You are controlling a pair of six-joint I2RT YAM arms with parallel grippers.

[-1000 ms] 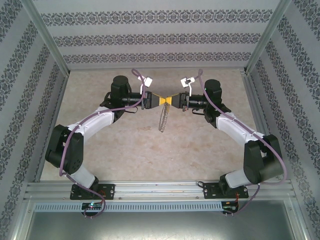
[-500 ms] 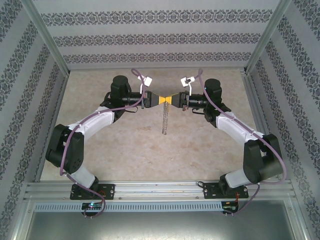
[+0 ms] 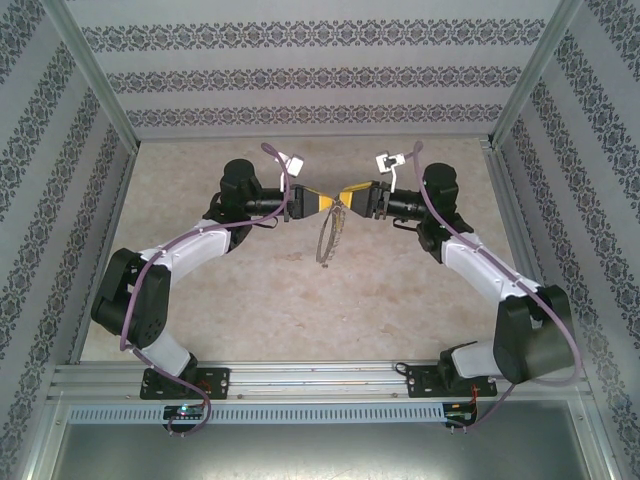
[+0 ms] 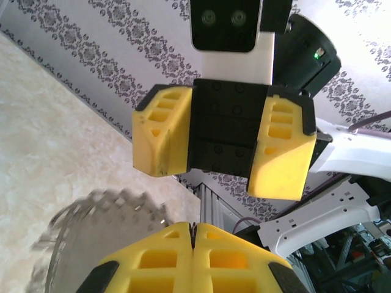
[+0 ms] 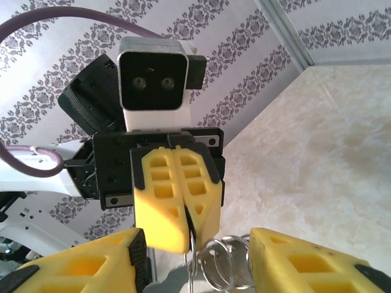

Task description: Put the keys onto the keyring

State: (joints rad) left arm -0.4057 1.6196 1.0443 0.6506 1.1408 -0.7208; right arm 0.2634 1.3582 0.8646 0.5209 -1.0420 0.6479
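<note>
Patterned wallpaper enclosed a pale stone-look table [image 3: 250,300], w/ both arms met in mid-air over its far half. The left gripper [image 4: 192,235] was seen pressed closed on the keyring [image 3: 327,238], which was hung below the fingertips as a grey coiled loop. The right gripper [image 4: 220,146] was held just opposite w/ fingers apart & nothing clamped (the coil's top sat between them in the right wrist view). The step in hand was judged to be presenting the ring for threading. Whether any key was already on the loop couldn't be told, the blur being too heavy. Next, the ring would need to be gripped again by the free gripper.
</note>
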